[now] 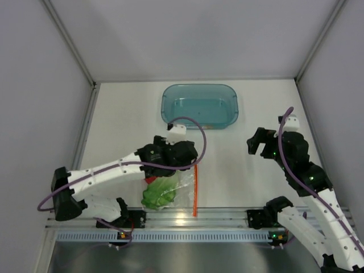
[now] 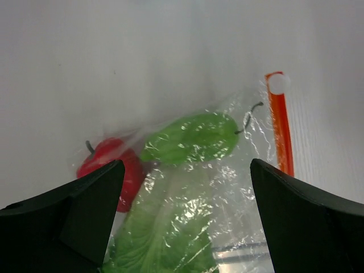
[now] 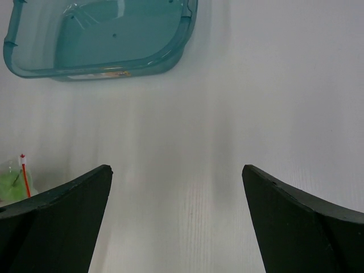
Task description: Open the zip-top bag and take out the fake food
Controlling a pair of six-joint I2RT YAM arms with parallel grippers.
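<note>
White walls [image 1: 187, 34] enclose the bench [image 1: 125, 114], which bears a teal bin [image 1: 199, 86]. The zip-top bag [image 1: 185, 186] holds a red pepper [image 2: 105, 157], a cabbage [image 2: 165, 239] and a green pepper. The left pincer [image 2: 186, 165] gapes above the bag; the right pincer [image 3: 176, 168] gapes too.

Top view looks down from behind; close wrist views face forward, sharing the zip-top bag [image 2: 227, 182].

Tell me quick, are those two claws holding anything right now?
Left gripper: open, holding nothing, over the bag.
Right gripper: open, empty.

Bright, even, soft light with faint shadows; glare glints on the crinkly zip-top bag [image 2: 242, 170].
</note>
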